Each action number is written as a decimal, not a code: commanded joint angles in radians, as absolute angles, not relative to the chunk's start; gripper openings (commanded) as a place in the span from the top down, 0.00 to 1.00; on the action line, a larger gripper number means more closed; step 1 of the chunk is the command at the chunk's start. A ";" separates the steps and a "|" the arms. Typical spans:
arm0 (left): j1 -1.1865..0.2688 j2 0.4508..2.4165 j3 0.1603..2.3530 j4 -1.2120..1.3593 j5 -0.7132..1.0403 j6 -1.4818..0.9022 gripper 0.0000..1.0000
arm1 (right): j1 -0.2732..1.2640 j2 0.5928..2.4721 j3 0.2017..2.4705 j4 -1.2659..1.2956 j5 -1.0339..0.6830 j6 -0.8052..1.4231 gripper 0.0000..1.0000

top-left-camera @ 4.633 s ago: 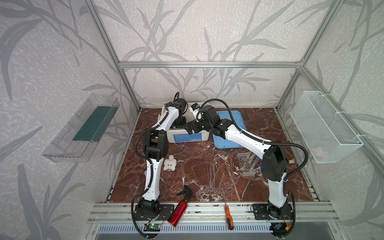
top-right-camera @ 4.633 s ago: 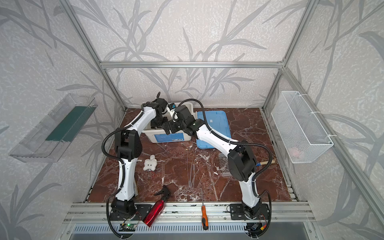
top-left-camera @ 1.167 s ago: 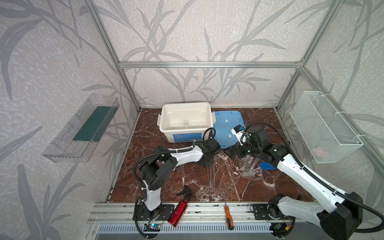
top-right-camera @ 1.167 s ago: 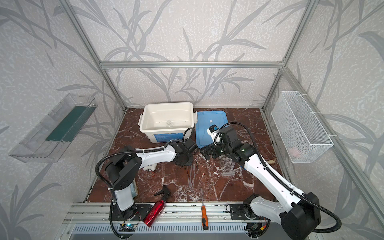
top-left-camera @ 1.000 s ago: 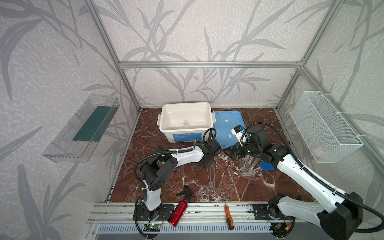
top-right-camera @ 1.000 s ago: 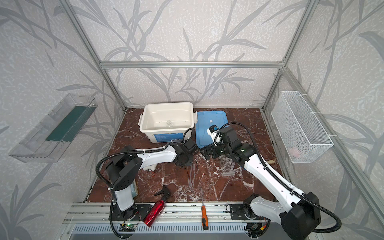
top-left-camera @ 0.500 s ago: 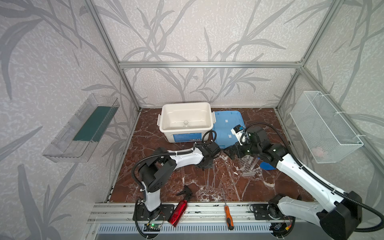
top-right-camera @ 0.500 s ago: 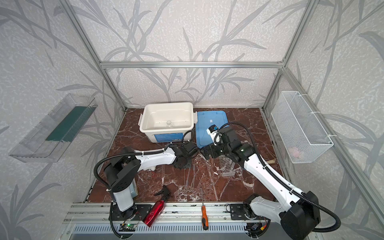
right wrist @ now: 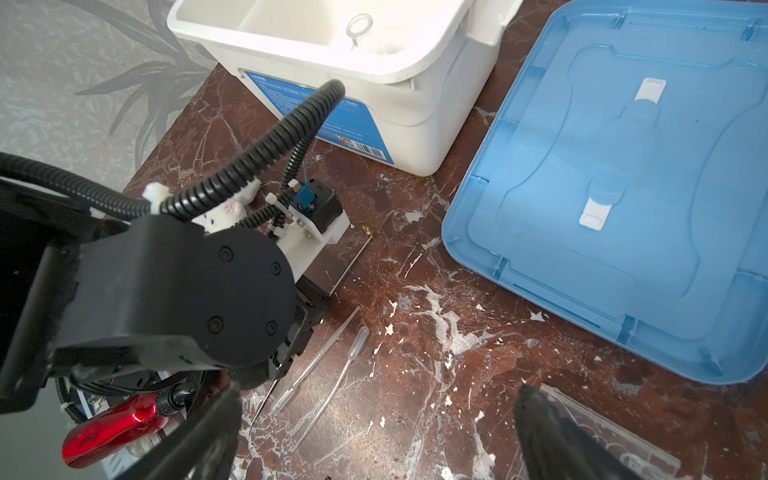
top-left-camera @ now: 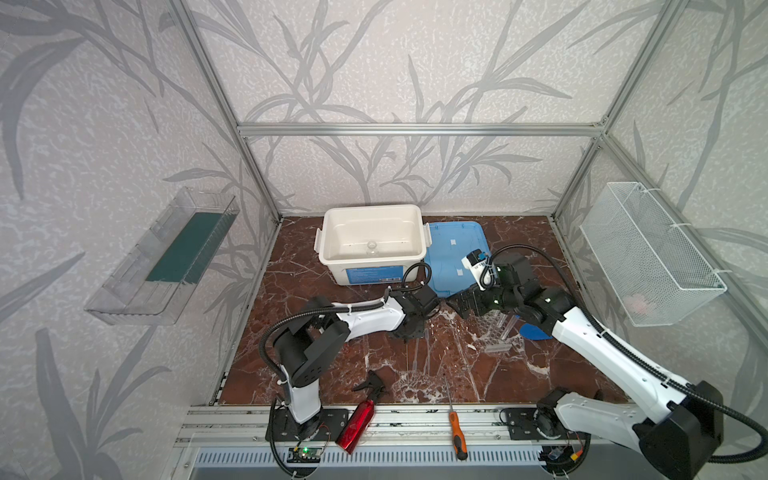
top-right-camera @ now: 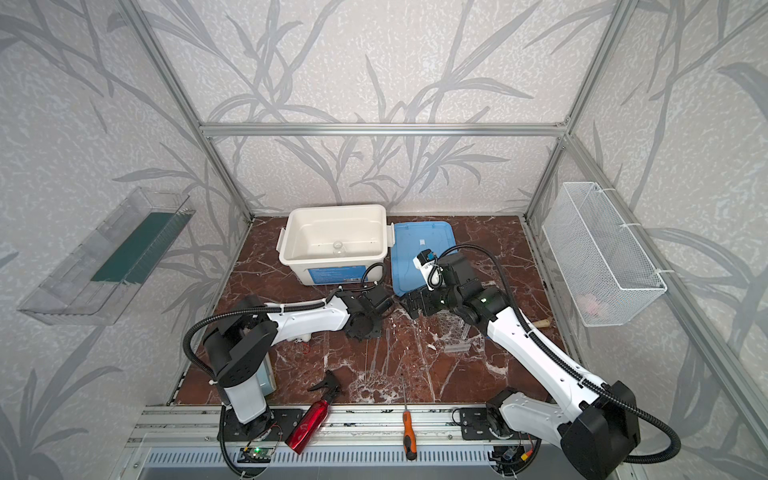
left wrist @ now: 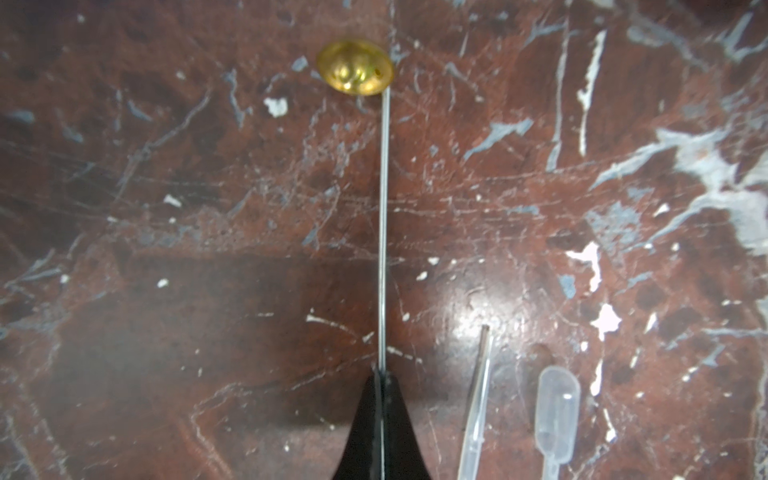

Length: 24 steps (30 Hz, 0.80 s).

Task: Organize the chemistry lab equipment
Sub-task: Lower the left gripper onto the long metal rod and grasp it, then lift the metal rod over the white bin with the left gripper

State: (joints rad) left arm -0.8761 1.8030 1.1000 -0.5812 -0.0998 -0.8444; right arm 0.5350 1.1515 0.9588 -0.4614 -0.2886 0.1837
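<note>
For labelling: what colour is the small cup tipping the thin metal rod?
The small cup is brassy gold; left wrist view.

Two droppers [left wrist: 556,415], one rod [left wrist: 383,228], one rack [top-left-camera: 496,337]

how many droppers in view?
2. The near dropper lies beside the thin rod pinched in the left fingers; the far dropper lies alongside it. Others may be hidden.

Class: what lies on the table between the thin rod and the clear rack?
In the right wrist view, two thin clear droppers lie beside the thin rod; past them, bare marble up to the clear rack.
</note>
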 commanded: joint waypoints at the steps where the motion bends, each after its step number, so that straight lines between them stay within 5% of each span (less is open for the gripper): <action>1: -0.876 1.718 1.124 -0.647 -0.127 -0.826 1.00 | 0.534 1.138 0.957 -0.435 -0.282 0.189 0.00; 10: -0.865 1.525 1.152 -0.689 -0.197 -0.572 1.00 | 0.534 1.095 0.944 -0.372 -0.276 0.199 0.00; 16: -0.809 1.443 1.288 -0.778 -0.284 -0.248 1.00 | 0.483 1.124 1.038 -0.275 -0.475 0.297 0.01; 21: -0.578 1.425 1.445 -0.842 0.030 -0.006 1.00 | 0.482 1.187 1.172 -0.291 -0.448 0.275 0.00; 24: -0.495 1.431 1.500 -0.827 0.078 0.103 1.00 | 0.482 1.225 1.234 -0.291 -0.439 0.256 0.00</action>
